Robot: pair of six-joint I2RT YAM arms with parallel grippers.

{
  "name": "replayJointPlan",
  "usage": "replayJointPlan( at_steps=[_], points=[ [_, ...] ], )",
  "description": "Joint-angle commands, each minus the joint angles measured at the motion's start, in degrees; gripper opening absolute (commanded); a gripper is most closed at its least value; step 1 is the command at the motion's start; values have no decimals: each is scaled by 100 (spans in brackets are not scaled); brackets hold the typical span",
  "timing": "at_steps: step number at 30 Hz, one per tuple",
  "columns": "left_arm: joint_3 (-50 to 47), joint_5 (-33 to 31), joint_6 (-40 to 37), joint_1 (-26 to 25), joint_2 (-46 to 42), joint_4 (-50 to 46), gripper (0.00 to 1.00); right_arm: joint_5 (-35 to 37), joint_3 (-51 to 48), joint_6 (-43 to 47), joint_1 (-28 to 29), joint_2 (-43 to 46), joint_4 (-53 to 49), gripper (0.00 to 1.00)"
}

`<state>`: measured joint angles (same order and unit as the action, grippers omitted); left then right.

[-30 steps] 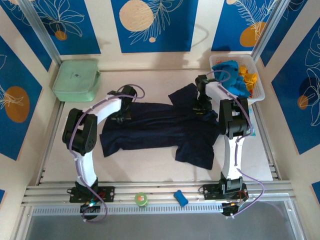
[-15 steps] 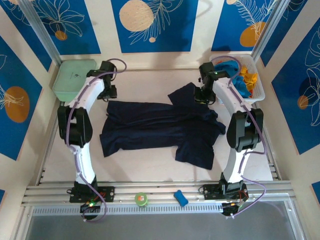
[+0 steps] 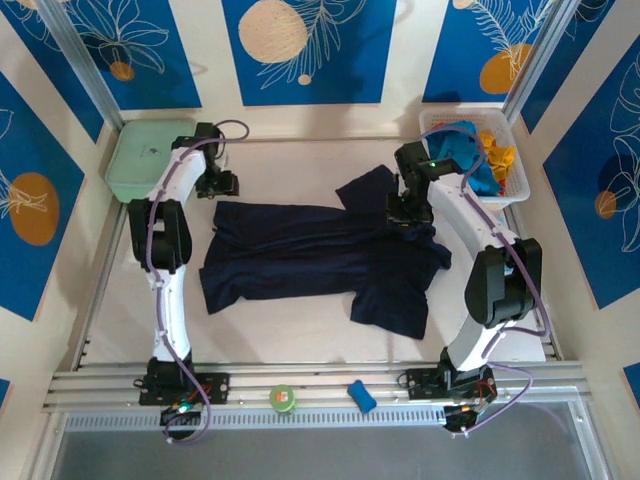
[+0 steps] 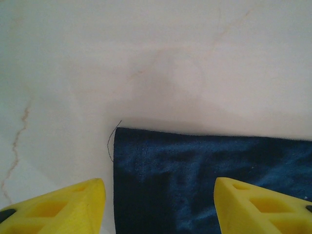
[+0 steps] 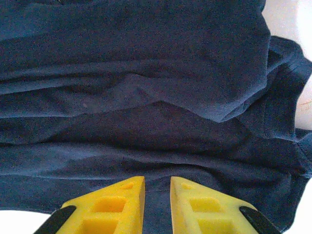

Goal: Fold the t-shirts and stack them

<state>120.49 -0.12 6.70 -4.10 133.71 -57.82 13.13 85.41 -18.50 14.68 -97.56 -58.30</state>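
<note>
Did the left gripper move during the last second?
Yes. The left gripper went from above the navy shirt toward the far left, and now sits beside the green box, just past the shirt's corner.

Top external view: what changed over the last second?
The left pincer swung off the navy t-shirt to just beyond its far-left corner, jaws wide open. The right pincer drew back toward the far edge, then returned over the shirt by its far sleeve. The shirt lies as before; nothing was picked up.

Blue floral wall panels [image 3: 308, 50], pale table [image 3: 300, 320]
</note>
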Motion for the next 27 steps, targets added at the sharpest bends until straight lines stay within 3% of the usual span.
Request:
replayJointPlan(
  at_steps=[1, 23, 27],
  points=[
    [139, 142, -221, 102, 232, -245, 60, -77, -71, -99, 8, 112, -67, 21],
    [283, 12, -206, 269, 803, -96, 54, -122, -286, -85, 69, 100, -22, 16],
    [470, 78, -221, 269, 1003, -75, 43, -109, -229, -64, 83, 72, -91, 14]
  ],
)
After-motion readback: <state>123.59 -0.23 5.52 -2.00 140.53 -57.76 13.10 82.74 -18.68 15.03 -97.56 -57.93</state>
